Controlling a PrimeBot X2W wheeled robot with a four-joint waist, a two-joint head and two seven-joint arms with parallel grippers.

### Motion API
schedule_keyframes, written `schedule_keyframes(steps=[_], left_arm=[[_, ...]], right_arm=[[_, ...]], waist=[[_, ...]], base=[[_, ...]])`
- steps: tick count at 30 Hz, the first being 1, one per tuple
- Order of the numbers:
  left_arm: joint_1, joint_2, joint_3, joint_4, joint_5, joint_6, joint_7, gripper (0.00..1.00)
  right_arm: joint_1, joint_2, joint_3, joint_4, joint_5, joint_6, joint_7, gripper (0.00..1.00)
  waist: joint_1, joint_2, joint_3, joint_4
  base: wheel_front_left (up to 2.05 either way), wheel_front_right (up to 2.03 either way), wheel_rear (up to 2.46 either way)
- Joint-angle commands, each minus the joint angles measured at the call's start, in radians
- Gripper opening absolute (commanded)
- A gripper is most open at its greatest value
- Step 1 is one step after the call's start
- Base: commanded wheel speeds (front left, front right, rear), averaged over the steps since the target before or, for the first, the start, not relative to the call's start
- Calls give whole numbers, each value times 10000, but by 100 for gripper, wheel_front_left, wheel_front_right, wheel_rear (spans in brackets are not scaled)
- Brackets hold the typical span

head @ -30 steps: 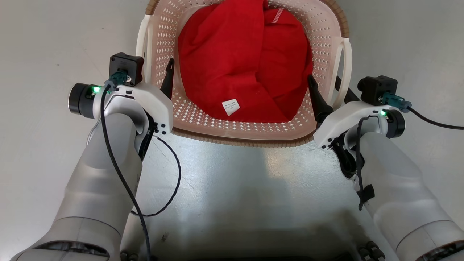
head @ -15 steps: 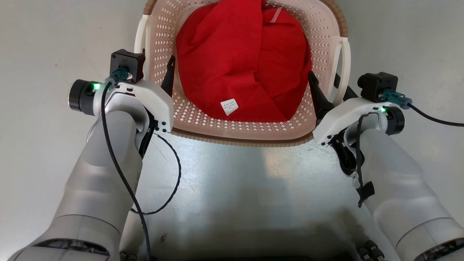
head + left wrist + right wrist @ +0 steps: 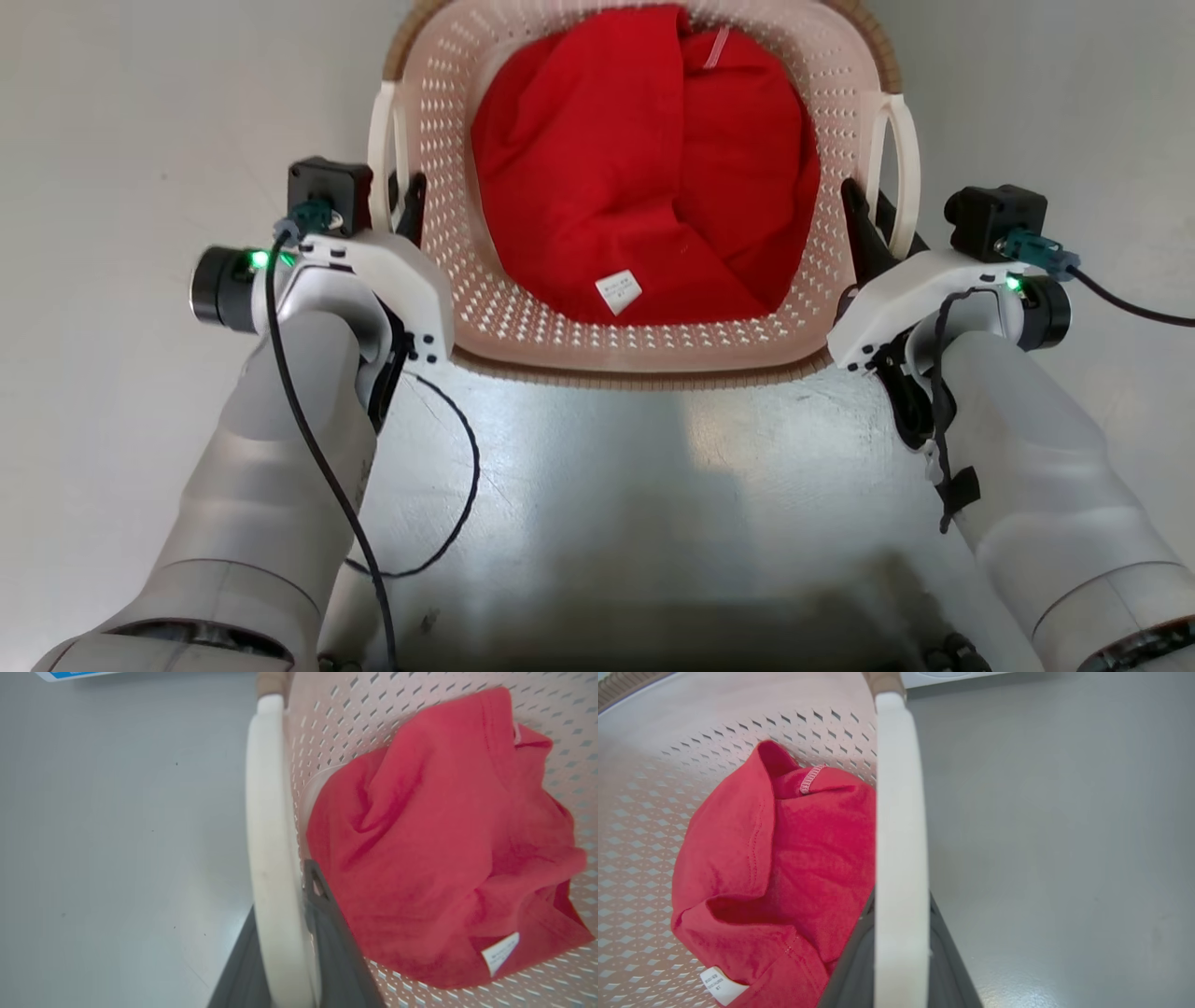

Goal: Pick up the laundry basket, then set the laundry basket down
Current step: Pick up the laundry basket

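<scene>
The laundry basket (image 3: pixel 635 343) lies straight ahead on the grey floor: cream perforated walls, a brown rim and white side handles. A crumpled red cloth (image 3: pixel 644 187) with a white tag fills it. My left gripper (image 3: pixel 400 201) is shut on the basket's left handle (image 3: pixel 266 826), whose white bar passes between the dark fingers (image 3: pixel 327 933). My right gripper (image 3: pixel 878 229) is shut on the right handle (image 3: pixel 899 826) in the same way, one finger (image 3: pixel 852 966) on each side. Whether the basket touches the floor I cannot tell.
Bare grey floor (image 3: pixel 112 373) spreads to both sides of the basket. My own dark base (image 3: pixel 653 644) sits at the bottom edge, with a loose black cable (image 3: pixel 462 504) hanging by the left forearm. A blue-and-white edge (image 3: pixel 70 675) shows far off.
Both grippers have closed: each inner finger moved from inside the basket out against its handle. The whole head picture has shifted a little, so the camera moved.
</scene>
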State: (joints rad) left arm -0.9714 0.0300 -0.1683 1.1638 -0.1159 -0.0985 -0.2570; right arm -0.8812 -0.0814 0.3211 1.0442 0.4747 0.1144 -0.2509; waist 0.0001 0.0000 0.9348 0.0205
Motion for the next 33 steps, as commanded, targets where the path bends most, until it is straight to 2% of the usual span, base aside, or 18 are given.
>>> schedule_keyframes(steps=[1,7,13,20,33], left_arm=[[363,218,-27,220,-88,-113,-47,0],[712,206,-564,593,-695,-187,-47,0],[1323,204,-1308,862,-1398,-144,197,0],[2055,203,-1906,1031,-2177,17,914,0],[3306,203,-2679,1182,-3064,222,2231,0]], right_arm=[[603,312,292,-44,-166,163,-109,0],[912,312,773,372,254,163,-109,0],[1367,312,1757,824,1167,163,-93,0],[1704,312,2978,1158,2159,163,450,0],[2445,312,4379,1453,3539,163,1499,0]], waist=[[-1,0,-300,86],[-1,0,-970,35],[-1,0,-2016,-106],[-1,0,-3377,-386],[-1,0,-6056,-856]], base=[[0,0,0],[0,0,0],[0,0,0],[0,0,0],[0,0,0]])
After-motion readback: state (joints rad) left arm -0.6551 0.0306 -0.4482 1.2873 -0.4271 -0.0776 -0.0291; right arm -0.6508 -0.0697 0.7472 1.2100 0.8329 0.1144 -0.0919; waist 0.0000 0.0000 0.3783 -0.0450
